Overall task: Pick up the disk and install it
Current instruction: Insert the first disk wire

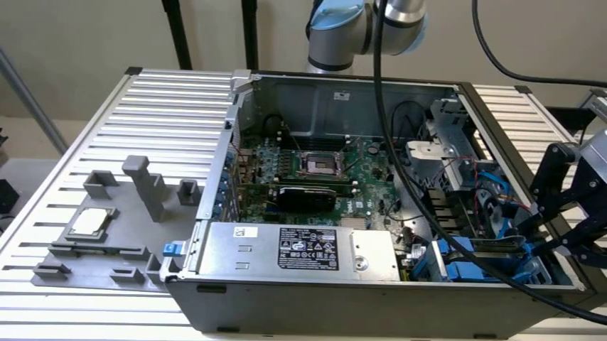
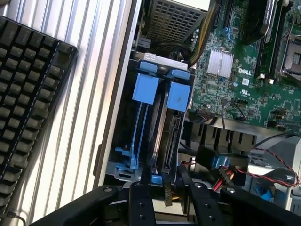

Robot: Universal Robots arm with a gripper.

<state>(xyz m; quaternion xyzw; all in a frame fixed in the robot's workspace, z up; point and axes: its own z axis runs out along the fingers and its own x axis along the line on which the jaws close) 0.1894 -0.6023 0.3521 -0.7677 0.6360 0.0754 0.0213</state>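
Gripper (image 2: 163, 180) at the drive bay (image 2: 110, 157), on the exterior view's right. Jaws flank the upright disk (image 2: 168, 136); whether they're clamped on it, cannot tell.

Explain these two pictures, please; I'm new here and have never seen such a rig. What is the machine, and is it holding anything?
A single robot arm works inside an open computer case on a ribbed metal table. One picture comes from a camera off the arm, the other from a camera on its wrist. On the table lie a grey fixture with a small silver chip, and a keyboard. The end effector sits at the blue-framed disk standing in its bay; whether it grips it, I cannot tell.
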